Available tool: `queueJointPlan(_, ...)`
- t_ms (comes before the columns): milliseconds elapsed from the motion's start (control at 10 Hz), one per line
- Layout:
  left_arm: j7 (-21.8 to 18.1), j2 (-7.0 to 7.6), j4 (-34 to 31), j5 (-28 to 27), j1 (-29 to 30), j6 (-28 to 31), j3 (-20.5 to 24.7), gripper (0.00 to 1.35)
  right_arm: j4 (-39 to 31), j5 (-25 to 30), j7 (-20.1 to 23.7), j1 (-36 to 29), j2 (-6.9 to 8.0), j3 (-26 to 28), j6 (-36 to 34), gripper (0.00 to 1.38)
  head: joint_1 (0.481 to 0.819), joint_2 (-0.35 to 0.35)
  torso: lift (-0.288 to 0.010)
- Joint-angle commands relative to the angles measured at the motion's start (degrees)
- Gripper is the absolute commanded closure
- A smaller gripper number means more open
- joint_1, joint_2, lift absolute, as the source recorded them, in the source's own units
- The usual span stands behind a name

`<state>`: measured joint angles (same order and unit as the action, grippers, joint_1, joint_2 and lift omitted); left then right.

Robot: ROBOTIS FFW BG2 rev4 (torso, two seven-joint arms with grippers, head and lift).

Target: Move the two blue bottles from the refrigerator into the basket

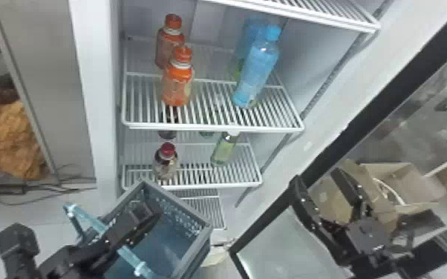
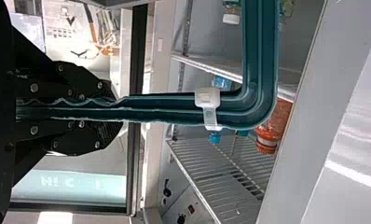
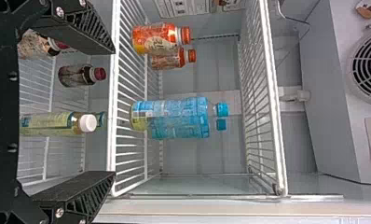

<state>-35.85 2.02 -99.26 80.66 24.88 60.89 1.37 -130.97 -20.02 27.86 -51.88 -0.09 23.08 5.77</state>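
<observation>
In the head view, two blue bottles point(image 1: 258, 68) stand one behind the other on the refrigerator's upper visible shelf; both blue bottles point(image 3: 174, 114) also show in the right wrist view. My left gripper point(image 1: 111, 233) is at the basket point(image 1: 196, 256) in front of the refrigerator. In the left wrist view, the left gripper point(image 2: 113, 108) is shut on the basket's teal handle point(image 2: 165, 109). My right gripper point(image 1: 325, 185) is at the refrigerator's right, before the door. Seen from its wrist, the right gripper point(image 3: 113, 112) stands wide open with nothing between its fingertips, facing the shelf.
Orange bottles point(image 1: 177, 81) share the upper shelf, left of the blue ones. On the shelf below are a red-capped bottle point(image 1: 166, 163) and a green bottle point(image 1: 224, 150). The shelf's white front edge point(image 1: 211, 128) and the open door point(image 1: 330, 148) bound the space.
</observation>
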Motion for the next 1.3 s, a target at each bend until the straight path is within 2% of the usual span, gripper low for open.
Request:
queueJointPlan(0,0.0,0.00,-0.1,0.1,0.0,0.0,0.0,1.20,1.2,0.0,0.0,1.4,0.14,0.0,0.0,0.13,0.695,-0.350,0.000)
queueJointPlan(300,0.0,0.00,-0.1,0.1,0.0,0.0,0.0,1.20,3.5,0.3,-0.3,6.5,0.00,0.0,-0.6,0.13,0.695,-0.350,0.000)
queueJointPlan(800,0.0,0.00,0.0,0.1,-0.1,-0.1,0.0,1.20,6.6,2.1,-0.3,13.8,-1.49,-2.4,-6.0,0.11,0.695,-0.350,0.000)
queueJointPlan(1100,0.0,0.00,-0.1,0.2,0.0,-0.1,0.0,1.20,11.4,3.8,-0.3,22.6,-2.02,-3.2,-9.1,0.12,0.695,-0.350,0.000)
queueJointPlan(1200,0.0,0.00,0.0,0.5,0.0,-0.1,0.0,1.20,14.0,3.8,-0.4,25.3,-2.73,-4.0,-9.1,0.11,0.695,-0.350,0.000)
